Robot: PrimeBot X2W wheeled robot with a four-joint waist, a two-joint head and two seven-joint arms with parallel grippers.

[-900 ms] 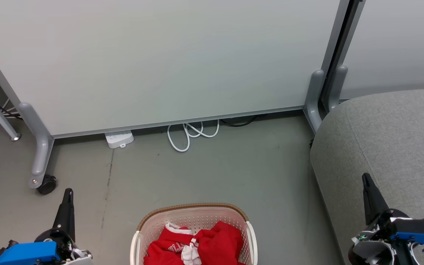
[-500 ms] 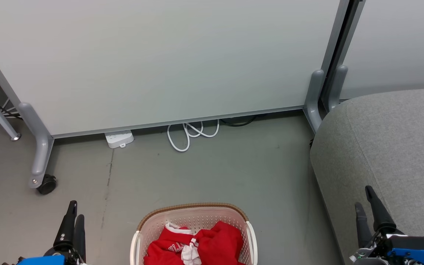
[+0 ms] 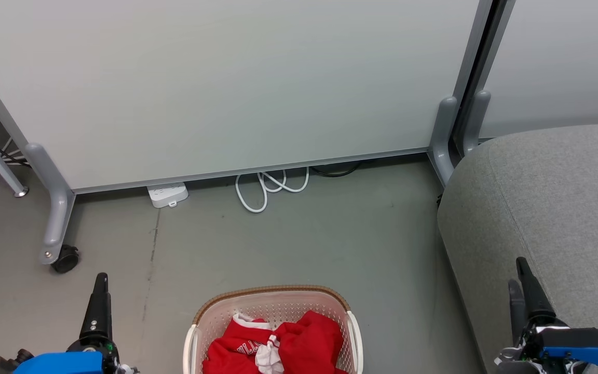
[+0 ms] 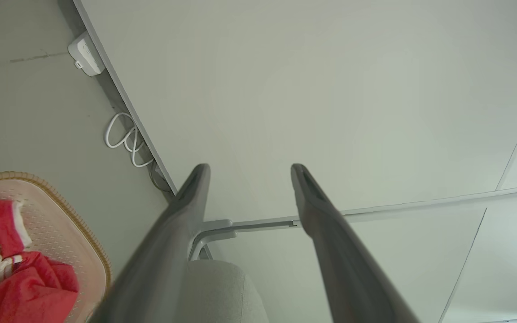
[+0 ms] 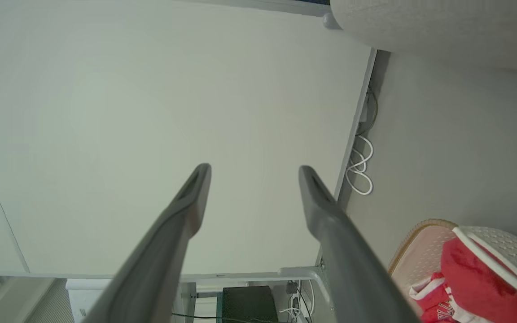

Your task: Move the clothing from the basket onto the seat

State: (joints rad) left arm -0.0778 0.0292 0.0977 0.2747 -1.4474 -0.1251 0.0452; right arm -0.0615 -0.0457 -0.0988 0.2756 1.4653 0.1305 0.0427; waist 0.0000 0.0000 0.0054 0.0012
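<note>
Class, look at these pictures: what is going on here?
Red clothing lies heaped in the white basket on the floor. The robot's left gripper and right gripper are both open, empty and touching nothing. The grey seat stands to the robot's right; its visible part is bare.

**Cut-offs, overlaps, blur**

Basket (image 3: 273, 292) near half cut by head view's bottom edge. The clothing (image 3: 307, 337) is cut too, and its white lettering is folded and unreadable. Seat (image 3: 563, 197) runs off the right edge. Left gripper (image 3: 100, 280): 2 fingers overlap, gap hidden. Fingers (image 4: 159, 251) blur near the lens in left wrist view.
</note>
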